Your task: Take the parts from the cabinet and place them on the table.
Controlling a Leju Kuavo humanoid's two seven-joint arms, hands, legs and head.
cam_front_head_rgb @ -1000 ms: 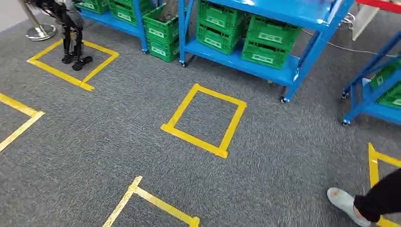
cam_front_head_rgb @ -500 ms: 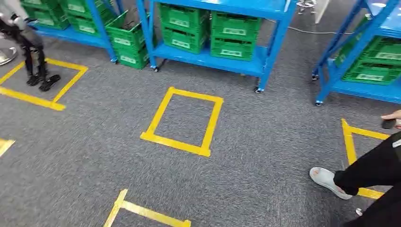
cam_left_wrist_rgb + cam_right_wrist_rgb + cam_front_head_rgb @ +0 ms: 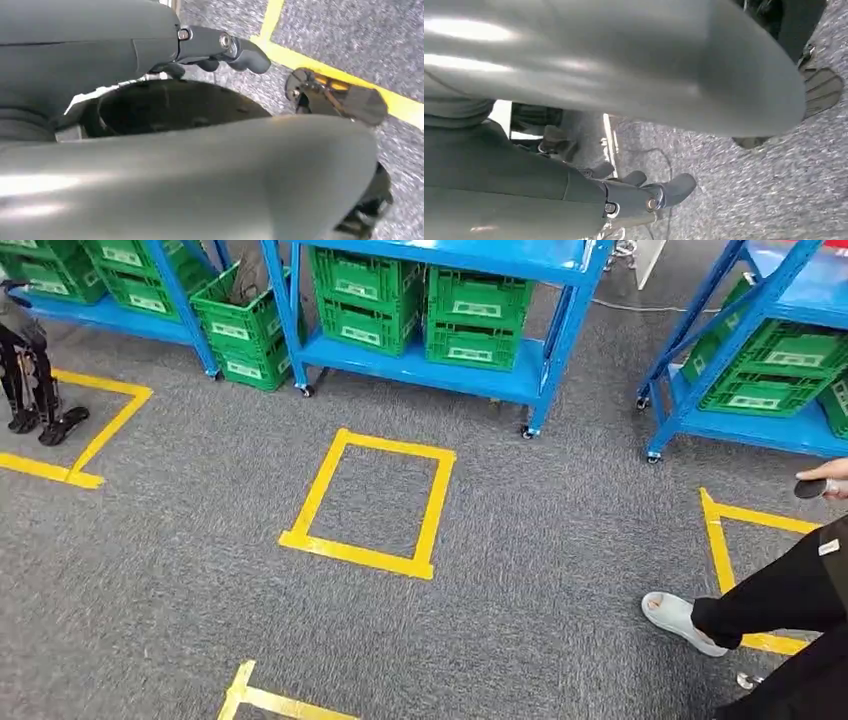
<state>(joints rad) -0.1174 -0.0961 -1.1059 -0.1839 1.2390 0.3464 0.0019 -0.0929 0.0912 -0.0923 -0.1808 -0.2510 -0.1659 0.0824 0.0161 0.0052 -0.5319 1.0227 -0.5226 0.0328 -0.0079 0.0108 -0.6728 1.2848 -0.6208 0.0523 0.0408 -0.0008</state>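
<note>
Robot faces blue shelf of green crates; left hand, right hand hang empty, fingers curled. Advice: stop square in yellow floor box, avoid person's foot.

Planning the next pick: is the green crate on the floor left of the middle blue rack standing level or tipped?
Level. The green crate sits flat on another crate beside the blue rack, open top facing up; what it holds, cannot tell.
</note>
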